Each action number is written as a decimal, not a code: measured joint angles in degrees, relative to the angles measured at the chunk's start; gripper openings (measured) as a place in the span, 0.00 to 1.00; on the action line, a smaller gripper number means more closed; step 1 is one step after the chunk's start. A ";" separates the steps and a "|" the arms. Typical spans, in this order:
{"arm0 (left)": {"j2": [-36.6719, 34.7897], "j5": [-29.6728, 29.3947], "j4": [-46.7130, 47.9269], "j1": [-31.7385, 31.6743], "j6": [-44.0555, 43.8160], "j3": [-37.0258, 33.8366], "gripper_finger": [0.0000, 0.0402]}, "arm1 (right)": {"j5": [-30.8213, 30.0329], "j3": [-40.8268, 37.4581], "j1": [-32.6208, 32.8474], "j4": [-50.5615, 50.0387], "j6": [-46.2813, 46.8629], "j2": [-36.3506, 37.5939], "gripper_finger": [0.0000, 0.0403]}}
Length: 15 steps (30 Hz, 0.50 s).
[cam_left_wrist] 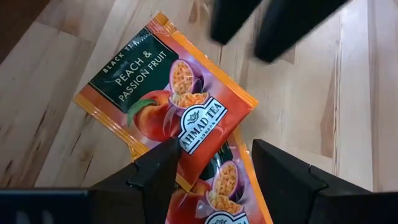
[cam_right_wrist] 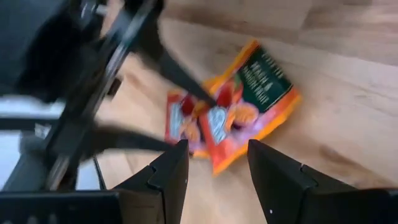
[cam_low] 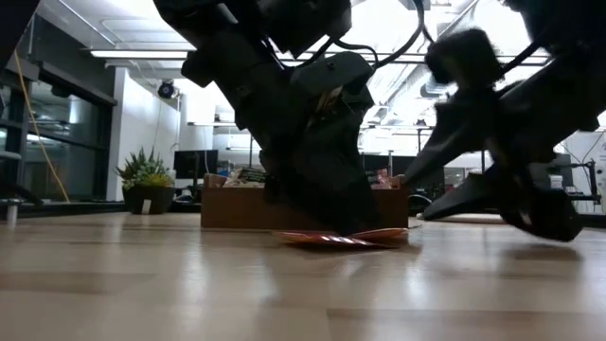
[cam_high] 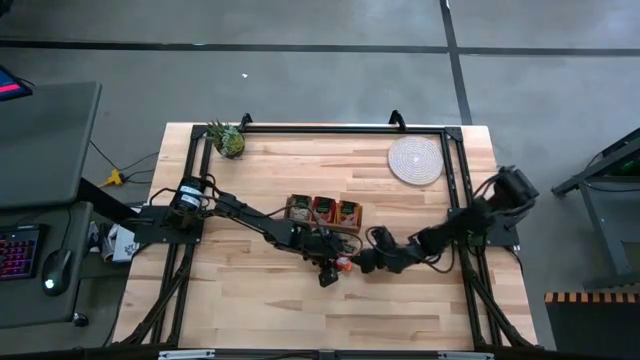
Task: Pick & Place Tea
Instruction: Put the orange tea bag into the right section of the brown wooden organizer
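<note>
Two orange-red tea sachets (cam_left_wrist: pixel 161 93) lie flat and overlapping on the table just in front of the wooden box (cam_high: pixel 323 212); they also show in the high view (cam_high: pixel 343 264) and the low view (cam_low: pixel 346 238). More sachets sit in the box's compartments. My left gripper (cam_left_wrist: pixel 214 165) is open and points down over the pair, with one finger on each side of the lower sachet (cam_left_wrist: pixel 217 199). My right gripper (cam_right_wrist: pixel 214 168) is open and comes in low from the table's right, its fingertips a little short of the sachets (cam_right_wrist: pixel 242 106). My left gripper comes at the overlapping sachets from above, pointing down. One fingertip (cam_left_wrist: pixel 163 163) stands over the edge where the upper sachet overlaps the lower one. I cannot tell whether it touches them. Both sachets lie flat on the table.
The wooden box (cam_low: pixel 237 208) stands right behind the sachets. A round pale woven mat (cam_high: pixel 415 160) lies near the far right corner and a small plant (cam_high: pixel 228 140) at the far left corner. Bare wood (cam_high: pixel 300 310) lies toward the near edge. The two grippers stand close together.
</note>
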<state>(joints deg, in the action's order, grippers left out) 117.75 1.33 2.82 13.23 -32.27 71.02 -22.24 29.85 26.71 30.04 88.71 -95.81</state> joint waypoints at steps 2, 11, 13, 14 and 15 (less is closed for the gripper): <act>0.02 -0.01 0.03 0.00 0.02 0.00 0.52 | -0.48 0.04 -0.83 1.10 2.90 -1.65 0.40; 0.04 1.12 0.16 -0.03 -0.12 -0.04 0.52 | 0.86 0.20 -2.70 -0.11 6.18 -1.67 0.40; 0.04 1.07 0.16 -0.02 -0.12 -0.07 0.52 | 1.67 0.20 -2.49 -0.91 6.31 -1.51 0.40; 0.04 1.09 0.16 -0.02 -0.14 -0.07 0.52 | 1.52 0.22 -2.26 -1.35 6.78 -1.47 0.40; 0.04 1.06 0.14 -0.02 -0.14 -0.07 0.52 | 1.10 0.22 -2.01 -2.08 7.31 -1.45 0.40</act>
<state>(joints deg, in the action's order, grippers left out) 117.80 2.39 2.96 13.21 -32.40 70.96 -21.14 30.06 24.70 27.96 96.01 -97.26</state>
